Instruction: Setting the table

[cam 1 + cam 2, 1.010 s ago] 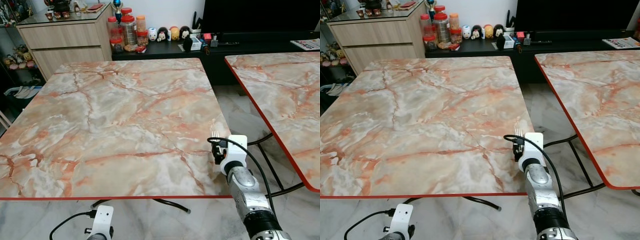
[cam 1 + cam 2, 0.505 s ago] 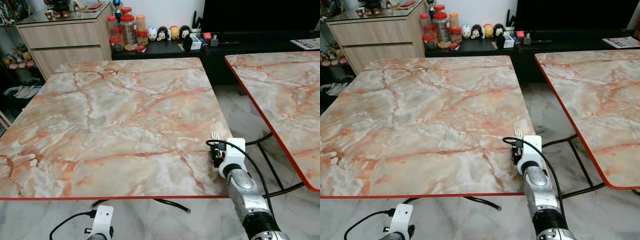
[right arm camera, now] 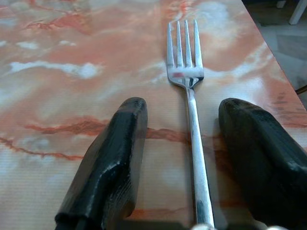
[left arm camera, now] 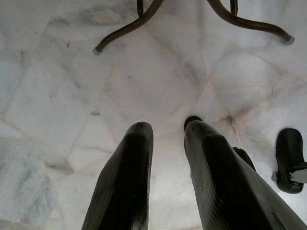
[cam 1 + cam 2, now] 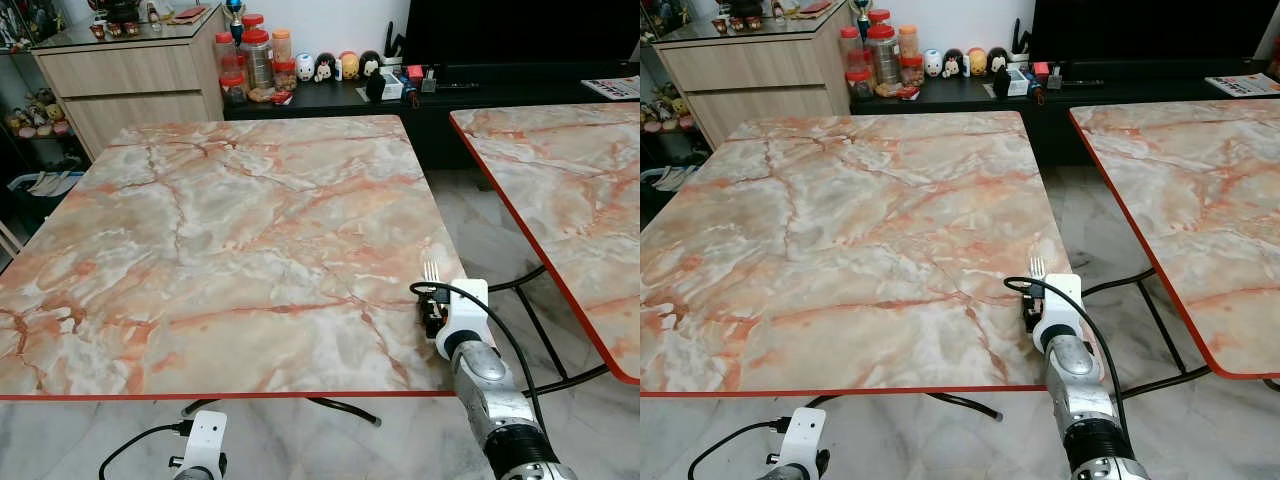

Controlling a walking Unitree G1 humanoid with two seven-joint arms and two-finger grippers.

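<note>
The right gripper point(image 3: 184, 120) hung low over the near right corner of the marble table point(image 5: 230, 230), its two black fingers point(image 3: 112, 158) spread wide apart. Between them, touching neither, a silver fork point(image 3: 189, 96) lay flat on the tabletop, its handle running back under the wrist and its four tines pointing straight ahead, away from the gripper. In the head view the tines point(image 5: 431, 270) showed just past the white wrist housing, close to the table's right edge and a little in from its red-trimmed front edge.

The left gripper point(image 4: 168, 143) hung idle below the table's front edge, pointing down at the pale stone floor point(image 4: 72, 96); its fingers point(image 4: 127, 177) stood slightly apart with nothing between them. Beyond its fingertips, dark curved table legs point(image 4: 129, 26) rested on the floor.

To the right of the right gripper, across a gap of floor, stood a second marble table point(image 5: 570, 190) with the same red edge. Far ahead of both grippers, past the table, a wooden drawer cabinet point(image 5: 130, 85) stood at the left, with red-lidded jars point(image 5: 258, 60) and small figurines point(image 5: 335, 67) on a low black unit point(image 5: 330, 100) beside it
</note>
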